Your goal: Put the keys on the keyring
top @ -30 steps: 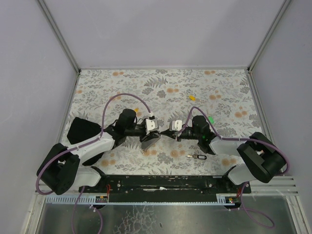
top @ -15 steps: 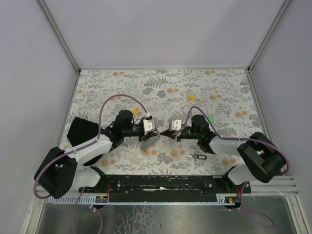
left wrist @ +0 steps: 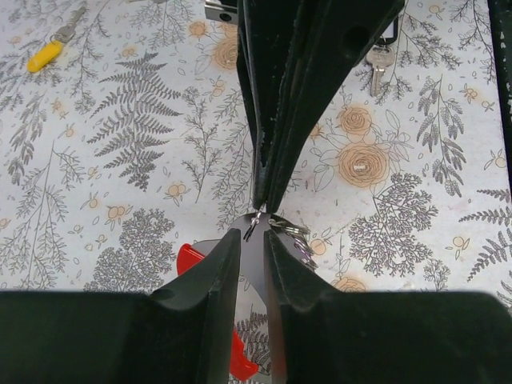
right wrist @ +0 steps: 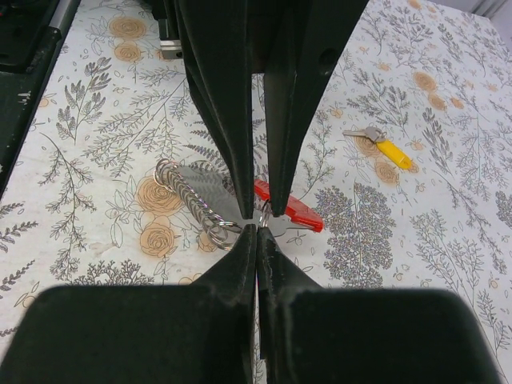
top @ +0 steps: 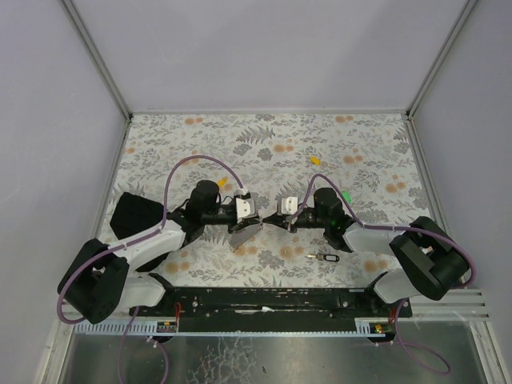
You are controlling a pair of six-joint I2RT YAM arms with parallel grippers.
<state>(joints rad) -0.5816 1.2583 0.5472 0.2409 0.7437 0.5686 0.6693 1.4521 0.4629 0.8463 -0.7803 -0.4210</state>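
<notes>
Soft, even light is falling from overhead, leaving the bench bright and the shadows on it faint. In the wrist views, the left gripper and right gripper are showing dark and slightly blurred near the lens.

At the floral table's centre, the left gripper and right gripper meet tip to tip at the grey fan-shaped keyring, with a black-headed silver key at four o'clock.
</notes>
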